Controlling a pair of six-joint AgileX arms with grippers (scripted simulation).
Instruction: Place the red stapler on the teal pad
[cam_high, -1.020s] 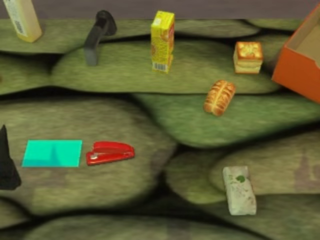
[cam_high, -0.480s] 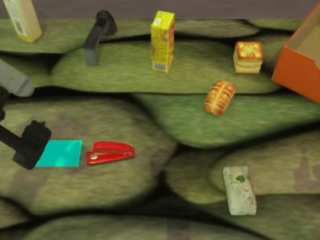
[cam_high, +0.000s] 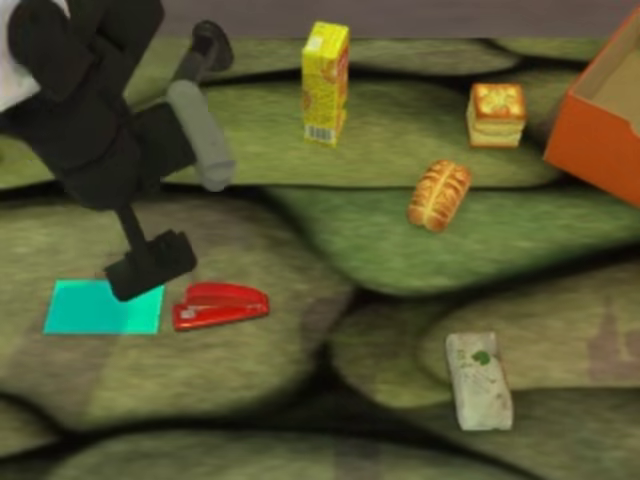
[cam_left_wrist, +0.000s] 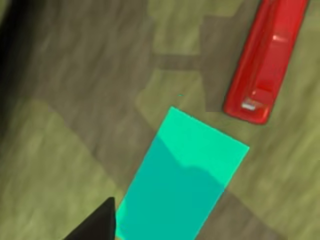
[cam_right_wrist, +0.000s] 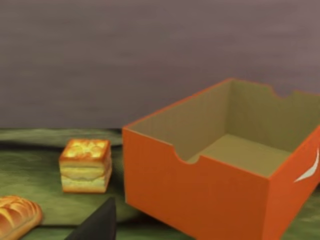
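Note:
The red stapler (cam_high: 220, 305) lies flat on the green mottled table at the left, its length running left to right. Just to its left, a narrow gap away, lies the teal pad (cam_high: 104, 307). My left gripper (cam_high: 150, 265) hangs over the pad's far right corner, close to the stapler's left end and holding nothing. In the left wrist view the teal pad (cam_left_wrist: 182, 180) and the red stapler (cam_left_wrist: 265, 60) lie below, and one dark fingertip (cam_left_wrist: 102, 222) shows at the edge. My right arm is parked outside the top view; one fingertip (cam_right_wrist: 102, 220) shows in its wrist view.
The left arm's bulk covers the table's far left, partly hiding a black-grey tool (cam_high: 200, 50). A yellow carton (cam_high: 326, 84), a cake square (cam_high: 496, 114) and a bread loaf (cam_high: 439, 194) stand farther back. An orange box (cam_high: 600, 110) sits far right, a white bar (cam_high: 478, 381) front right.
My left arm has swung in from the left edge over the far left of the table. Its gripper has moved right, from the pad's left end to its far right corner.

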